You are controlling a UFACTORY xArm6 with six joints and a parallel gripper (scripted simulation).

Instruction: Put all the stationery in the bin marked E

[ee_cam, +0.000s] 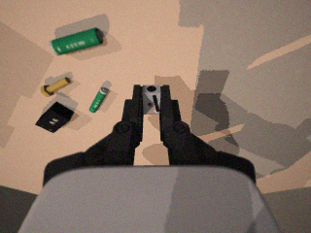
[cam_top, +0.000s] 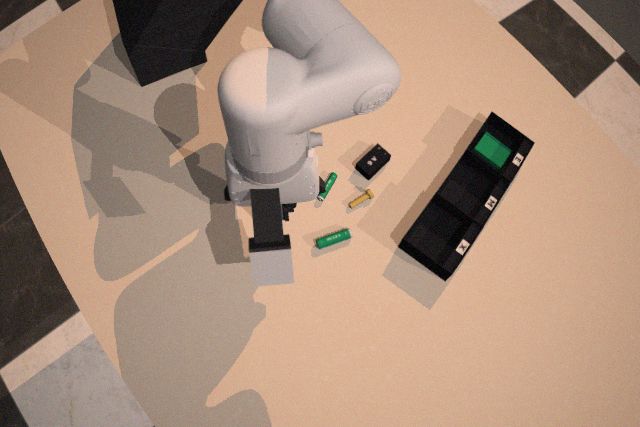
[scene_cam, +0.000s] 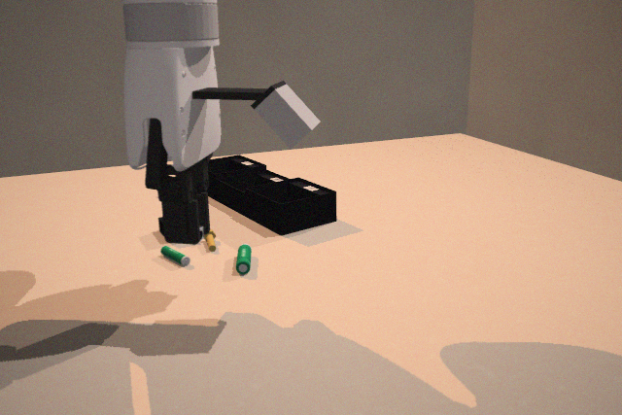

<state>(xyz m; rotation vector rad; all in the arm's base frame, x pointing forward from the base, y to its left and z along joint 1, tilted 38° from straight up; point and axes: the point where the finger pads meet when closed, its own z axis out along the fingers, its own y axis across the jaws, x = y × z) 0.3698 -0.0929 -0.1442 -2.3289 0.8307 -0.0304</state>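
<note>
My gripper (ee_cam: 151, 97) is shut on a small grey pencil sharpener (ee_cam: 152, 102) with a round hole and a dark blade. It points straight down and is raised above the table top in the exterior view (scene_cam: 183, 229). In the overhead view the arm hides the fingers. The black row of three bins (cam_top: 467, 192) lies to the right. Its far compartment, marked E (cam_top: 518, 157), holds a green block (cam_top: 492, 149). The bins also show behind the gripper in the exterior view (scene_cam: 273, 194).
Beside the gripper lie a small green battery (ee_cam: 99, 99), a large green battery (ee_cam: 78, 41), a yellow bolt (ee_cam: 55, 85) and a black 9V battery (ee_cam: 54, 117). The bins marked M (cam_top: 491, 201) and X (cam_top: 463, 246) look empty. A black block (cam_top: 175, 3) stands at the back left.
</note>
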